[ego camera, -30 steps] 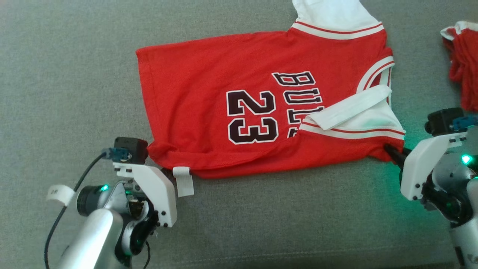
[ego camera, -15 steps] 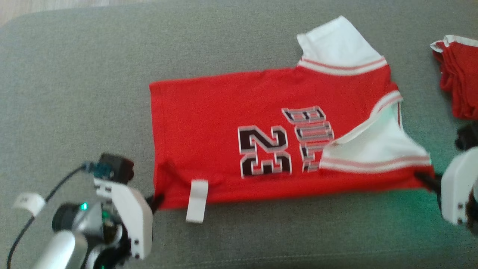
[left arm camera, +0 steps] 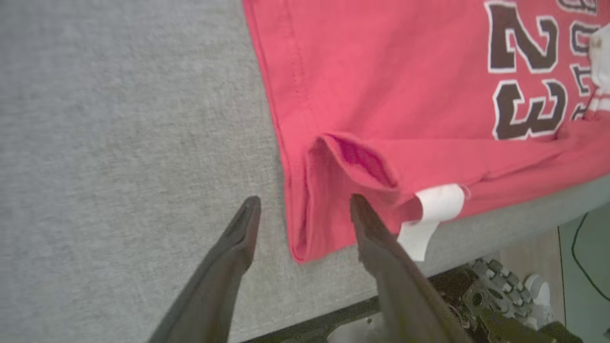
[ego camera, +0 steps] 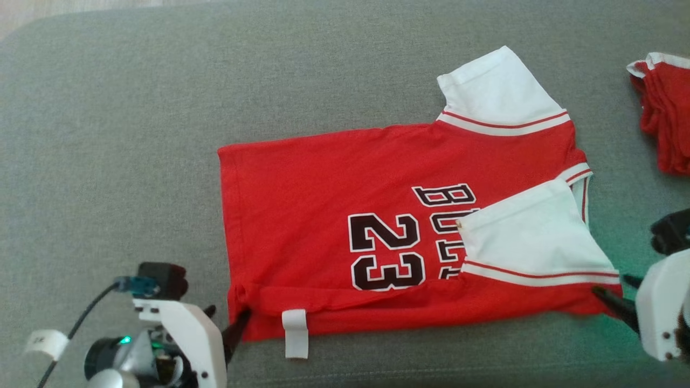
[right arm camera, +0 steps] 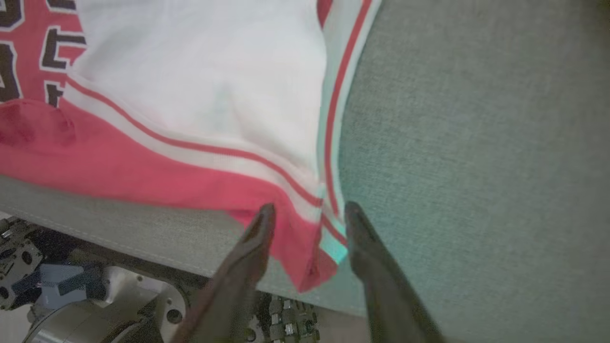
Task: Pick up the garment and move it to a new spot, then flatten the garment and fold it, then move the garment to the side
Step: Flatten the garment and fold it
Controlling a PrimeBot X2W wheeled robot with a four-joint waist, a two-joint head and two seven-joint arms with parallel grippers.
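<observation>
Grey cushion (ego camera: 108, 134): jersey (ego camera: 323, 188) lies flat on it, long axis left-right, hem to robot's left, sleeves right, near edge folded over by the cushion front. Left gripper (left arm camera: 305, 200) is spread, straddling the near hem corner. Right gripper (right arm camera: 309, 208) is spread around the near shoulder corner. Neither is pinching.

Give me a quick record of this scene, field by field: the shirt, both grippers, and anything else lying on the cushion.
surface: grey cushion
shirt: red jersey, number 23, spread out, near edge folded over, white sleeve lying on the print
left gripper: open, fingers either side of the hem corner
right gripper: open, fingers either side of the near right corner
tag: white tag hanging off the near fold
other: second red garment, apart, far right
</observation>
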